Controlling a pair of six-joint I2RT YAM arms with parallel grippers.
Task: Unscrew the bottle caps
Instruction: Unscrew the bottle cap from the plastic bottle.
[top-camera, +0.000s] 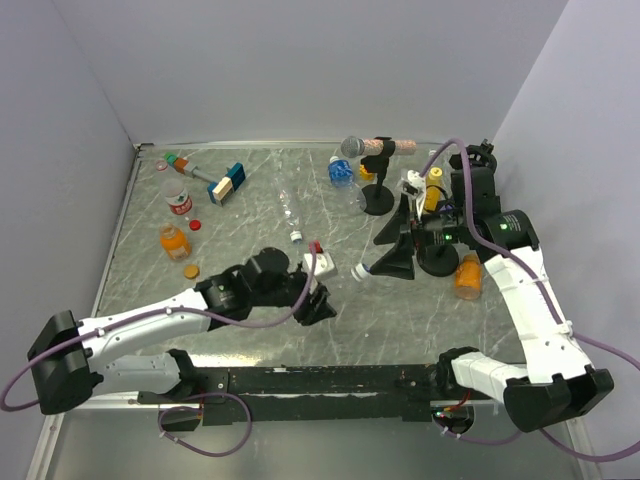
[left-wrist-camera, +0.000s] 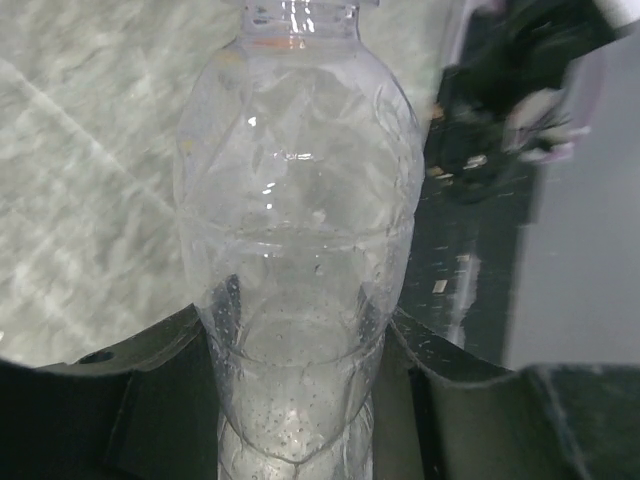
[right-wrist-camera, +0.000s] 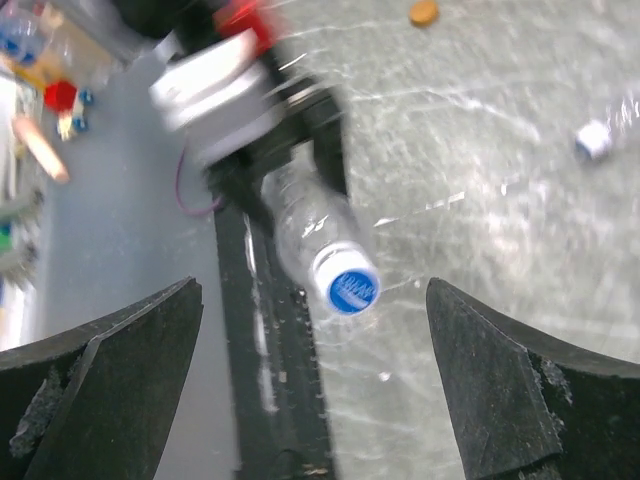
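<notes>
Left gripper (left-wrist-camera: 295, 335): clenched on the clear bottle (left-wrist-camera: 295, 200), mid-table, neck toward 2 o'clock from above.
Right gripper (right-wrist-camera: 312, 288): spread wide, touching nothing.
Blue cap (right-wrist-camera: 345, 288): between those fingers, slightly toward 3 o'clock.
Advice: centre on the cap, close squarely, then twist.

Our left arm (top-camera: 140, 320) and right arm (top-camera: 530, 310) wear white shells with black joints; purple cables (top-camera: 440, 148) trail from both; our right tool (right-wrist-camera: 312, 300) has black, scuffed wedge fingers (right-wrist-camera: 110, 385).

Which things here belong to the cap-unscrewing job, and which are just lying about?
Job: clear bottle in left gripper, its blue cap, open right gripper, far-left orange bottle, loose red cap.
Lying about: microphone, blue-and-tan block.
</notes>
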